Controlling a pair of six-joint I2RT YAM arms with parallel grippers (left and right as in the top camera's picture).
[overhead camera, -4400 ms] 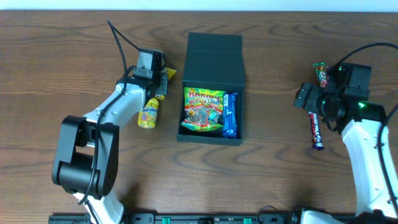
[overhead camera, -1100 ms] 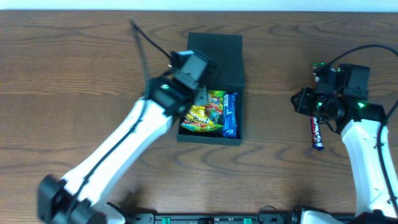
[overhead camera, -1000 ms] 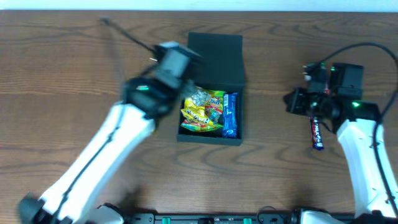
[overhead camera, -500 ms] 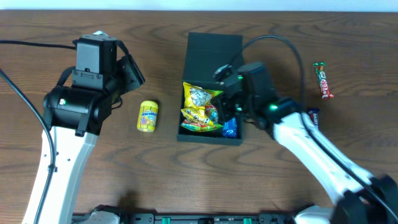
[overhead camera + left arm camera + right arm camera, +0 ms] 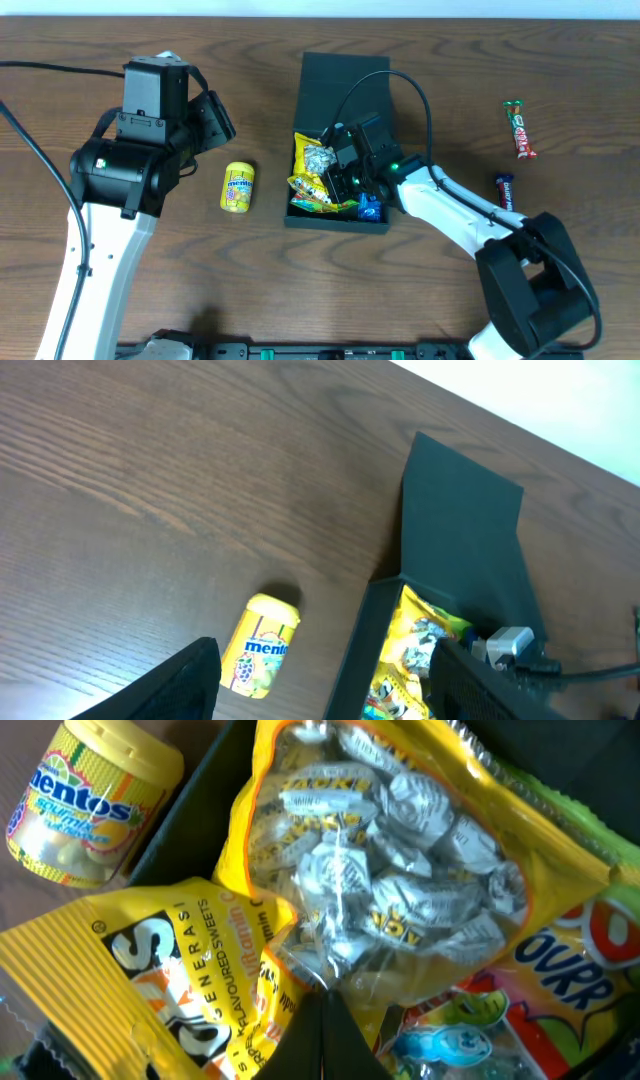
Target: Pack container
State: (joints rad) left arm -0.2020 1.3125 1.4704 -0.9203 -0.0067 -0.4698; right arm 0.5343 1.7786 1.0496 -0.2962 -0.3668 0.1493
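Centrally on the table [image 5: 120, 40] lies the container [image 5: 345, 90], lid back, long axis running near to far. The right gripper [image 5: 337, 182], the nearer one, is directly over its snack bags [image 5: 400, 910], jaws shut; the left gripper [image 5: 220, 118] hovers well left, jaws wide.

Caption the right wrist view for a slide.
Clear bag of silver-wrapped sweets inside the dark rectangular box, yellow Mentos tub outside.

There is one dark box [image 5: 345, 85]. Three snack packets [image 5: 318, 160] show inside it. Outside lie one yellow Mentos bottle [image 5: 237, 186] and two chocolate bars [image 5: 520, 128].
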